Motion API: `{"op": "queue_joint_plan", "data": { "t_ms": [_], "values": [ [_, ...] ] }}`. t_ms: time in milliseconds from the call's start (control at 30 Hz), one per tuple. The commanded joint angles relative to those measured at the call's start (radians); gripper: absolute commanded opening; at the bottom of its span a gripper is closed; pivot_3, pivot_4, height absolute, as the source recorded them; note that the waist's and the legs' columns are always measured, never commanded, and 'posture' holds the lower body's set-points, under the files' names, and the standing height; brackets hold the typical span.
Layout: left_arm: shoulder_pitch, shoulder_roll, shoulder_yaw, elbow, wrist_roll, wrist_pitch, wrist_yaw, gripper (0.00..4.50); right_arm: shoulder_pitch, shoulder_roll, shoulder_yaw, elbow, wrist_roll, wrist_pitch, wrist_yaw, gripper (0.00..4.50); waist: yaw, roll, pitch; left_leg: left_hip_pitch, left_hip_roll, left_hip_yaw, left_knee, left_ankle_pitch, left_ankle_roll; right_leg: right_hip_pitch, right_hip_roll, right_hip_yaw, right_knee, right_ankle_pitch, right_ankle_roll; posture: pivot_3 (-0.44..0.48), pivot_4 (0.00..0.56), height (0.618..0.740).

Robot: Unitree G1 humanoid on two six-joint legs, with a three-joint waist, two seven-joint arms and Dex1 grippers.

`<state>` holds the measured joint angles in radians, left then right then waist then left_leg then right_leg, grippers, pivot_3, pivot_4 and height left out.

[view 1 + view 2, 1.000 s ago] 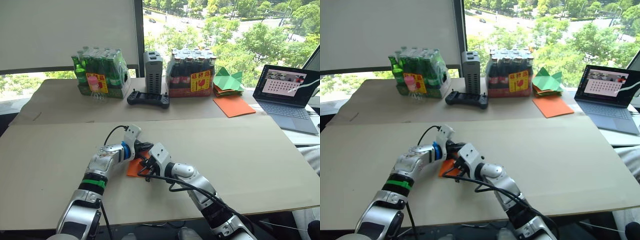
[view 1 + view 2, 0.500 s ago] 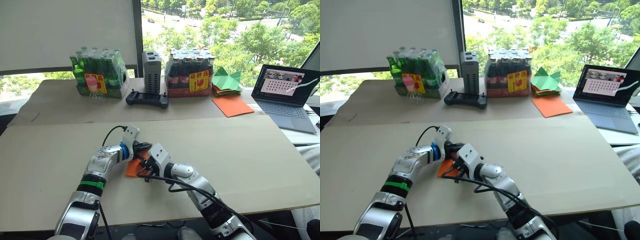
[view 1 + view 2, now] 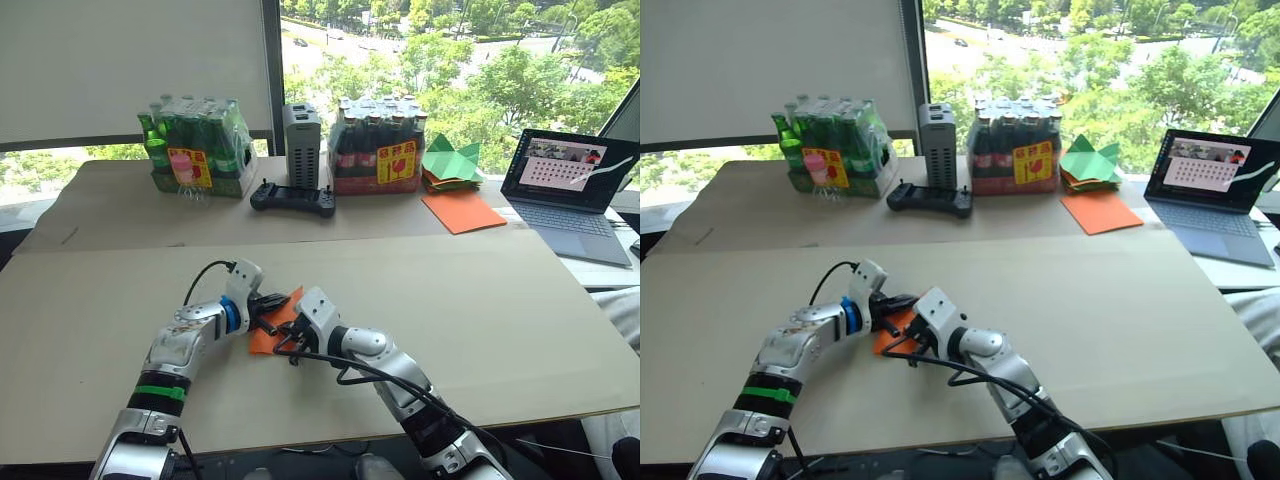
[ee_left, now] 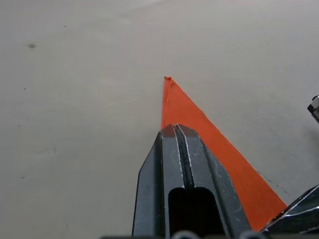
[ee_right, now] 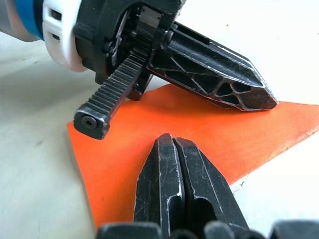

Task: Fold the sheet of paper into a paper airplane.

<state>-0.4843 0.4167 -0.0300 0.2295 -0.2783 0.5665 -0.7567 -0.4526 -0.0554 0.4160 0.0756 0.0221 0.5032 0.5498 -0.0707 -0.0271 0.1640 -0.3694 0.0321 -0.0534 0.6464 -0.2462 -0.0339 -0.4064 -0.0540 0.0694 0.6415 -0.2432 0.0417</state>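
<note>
Both closed, empty grippers — left gripper point(image 4: 175, 130), right gripper point(image 5: 174, 144) — press the sheet of paper point(image 3: 272, 325) onto the tabletop point(image 3: 480, 300) at lower center.

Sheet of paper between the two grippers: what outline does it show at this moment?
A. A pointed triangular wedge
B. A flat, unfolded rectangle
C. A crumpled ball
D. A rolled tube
A: in the left wrist view the sheet of paper lies flat on the table and narrows to a sharp tip beyond the left gripper, whose fingers are shut.
</note>
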Motion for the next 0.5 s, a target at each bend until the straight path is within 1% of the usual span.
{"op": "queue_joint_plan", "data": {
  "t_ms": [33,500],
  "values": [
    [0.046,0.026,0.008,0.006,0.013,0.041,0.021,0.00,0.015,-0.006,0.009,0.002,-0.002,0.025,0.006,0.02,-0.001,0.000,0.000,0.000,0.000,0.000,0.000,0.000,0.000,0.000,0.000,0.000,0.000,0.000,0.000,0.000,0.150,0.740],
    [0.120,0.048,0.043,-0.059,-0.002,0.072,0.036,0.00,0.016,-0.013,0.009,0.000,-0.002,0.026,0.015,0.02,-0.001,0.000,0.000,0.001,0.000,0.000,0.000,0.000,0.000,0.001,0.000,0.000,0.000,0.000,0.000,0.000,0.150,0.740]
  ]
}}
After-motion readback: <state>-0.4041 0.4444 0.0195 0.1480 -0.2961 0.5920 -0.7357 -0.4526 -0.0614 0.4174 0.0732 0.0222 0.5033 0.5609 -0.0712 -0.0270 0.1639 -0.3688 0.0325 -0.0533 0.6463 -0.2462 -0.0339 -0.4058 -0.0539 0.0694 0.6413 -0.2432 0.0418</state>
